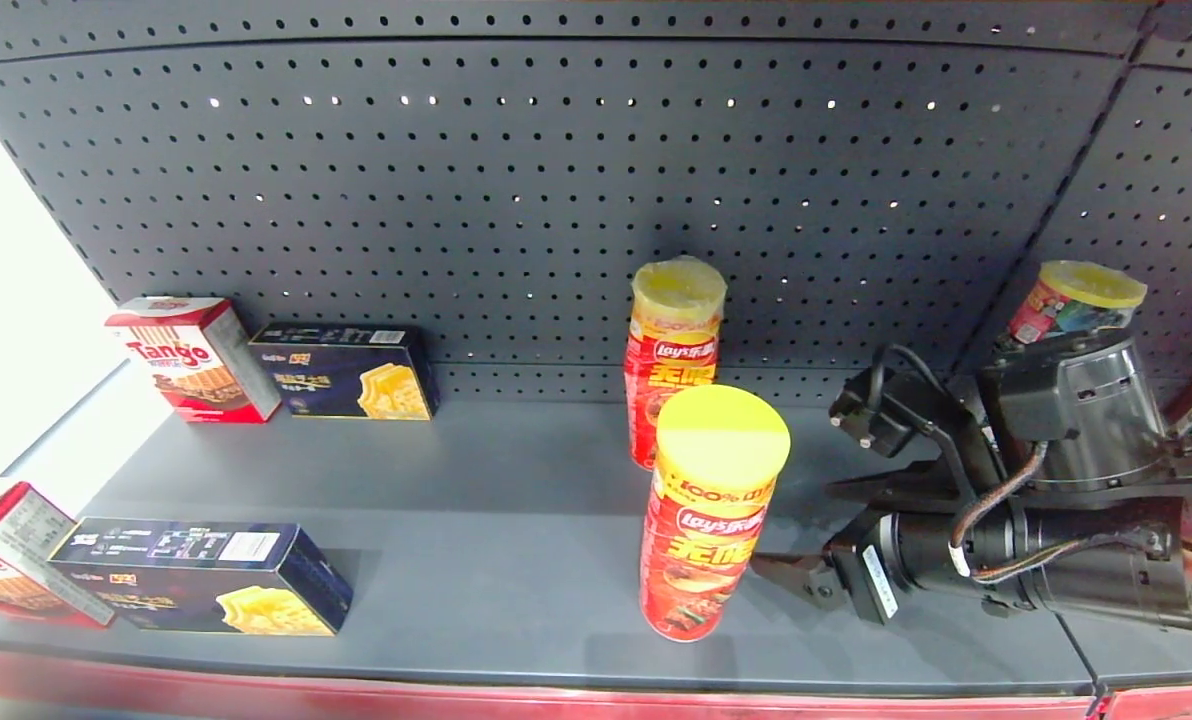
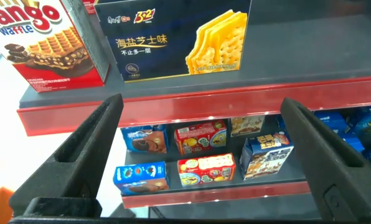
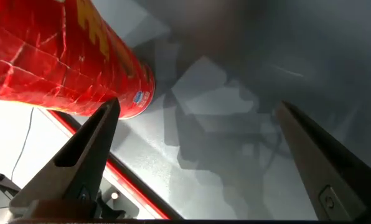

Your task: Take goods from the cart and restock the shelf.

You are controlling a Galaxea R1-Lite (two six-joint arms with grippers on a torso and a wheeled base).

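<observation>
Tube of crisps, red cardboard with a yellow plastic lid (image 1: pixel 708 520), standing upright near the front edge of the grey metal shelf (image 1: pixel 516 540), about midway along it, and it's on its own base with nothing gripping it. Right behind it, toward the back edge, there's a matching red tube with a yellow lid (image 1: pixel 671 350), so the two make a file from front to back. That looks like the reason for the spot: one product, one lane, label facing out.

Right claw (image 1: pixel 794 528) lies low over the shelf just beside the front tube, on its right, fingers spread wide with nothing between them. From the right wrist camera the front tube (image 3: pixel 61 62) shows its base just outside one finger, with bare shelf in the gap. I'd judge this placement done. The arm wants a straight pull away, because a tall, narrow tube tips easily if clipped.

Left claw (image 2: pixel 201 102), spread apart too and holding nothing, hangs out in front of the shelf's left end, facing the red front lip (image 2: pixel 235 98).

Further out, a red-and-white waffle box (image 1: pixel 194 360) and a dark blue cracker box (image 1: pixel 351 372) sit at the back-left corner. Another dark blue cracker box (image 1: pixel 201 578) lies by a red carton (image 1: pixel 16 560) at the front-left corner. One more yellow-lidded tube (image 1: pixel 1071 300) stands at the back on the right, past the right arm.
</observation>
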